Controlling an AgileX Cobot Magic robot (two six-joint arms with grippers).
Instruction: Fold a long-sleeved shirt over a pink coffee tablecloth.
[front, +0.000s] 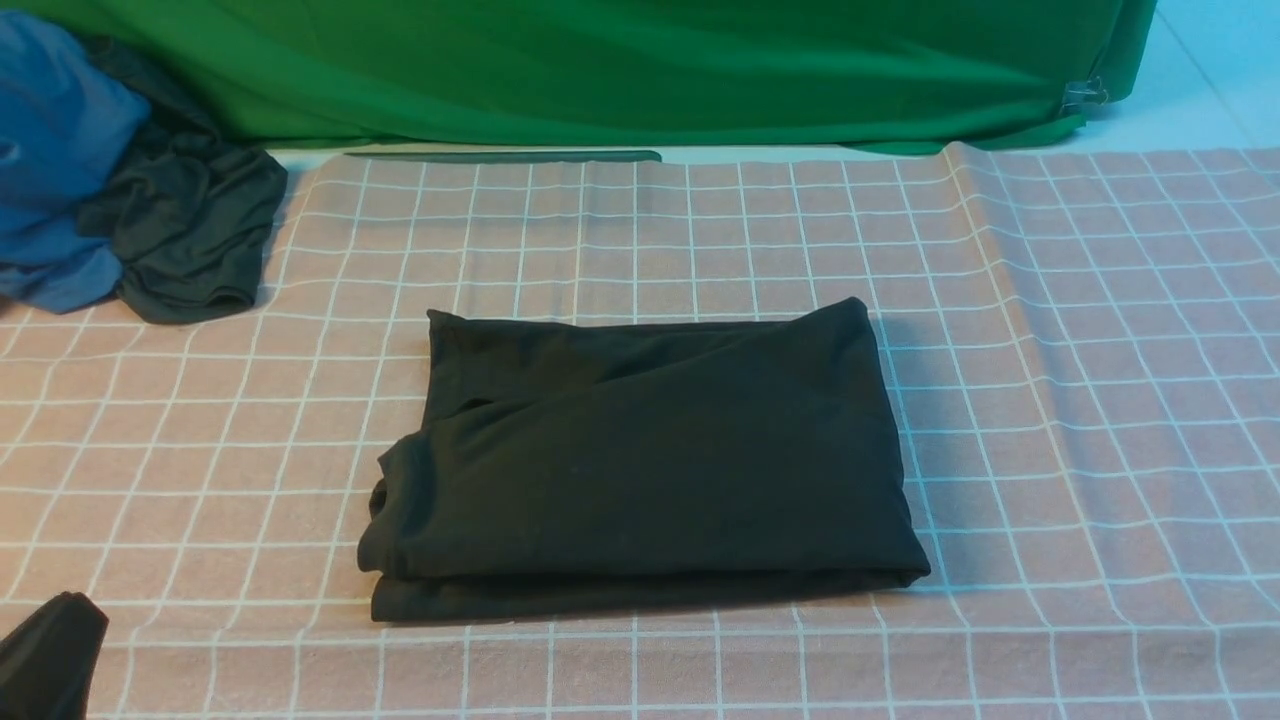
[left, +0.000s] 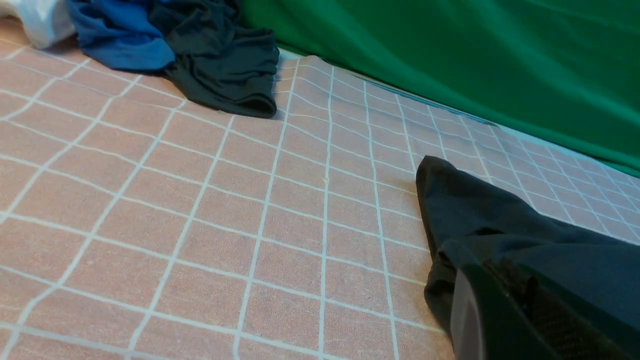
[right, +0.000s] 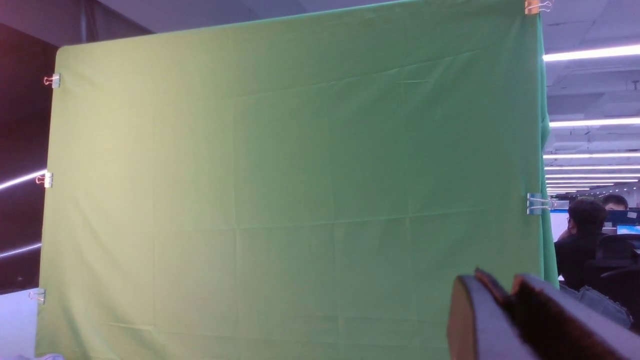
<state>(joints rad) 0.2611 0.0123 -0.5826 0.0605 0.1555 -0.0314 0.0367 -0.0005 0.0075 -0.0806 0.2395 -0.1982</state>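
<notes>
Pink coffee tablecloth (front: 1050, 420) covers the bench; the long-sleeved shirt (front: 650, 460) lies folded at its centre. Left fingers (left: 505, 320) beside it, closed; right fingers (right: 505, 320) raised, part open

The left gripper (front: 45, 655) sits low at about 8 o'clock in the front view, only its dark tip showing, clear of any cloth. Its own wrist camera shows one dark finger (left: 500, 320) close up; the gripper is closed. The right gripper (right: 505, 295) is raised and level, its two fingers part open with nothing between them.
</notes>
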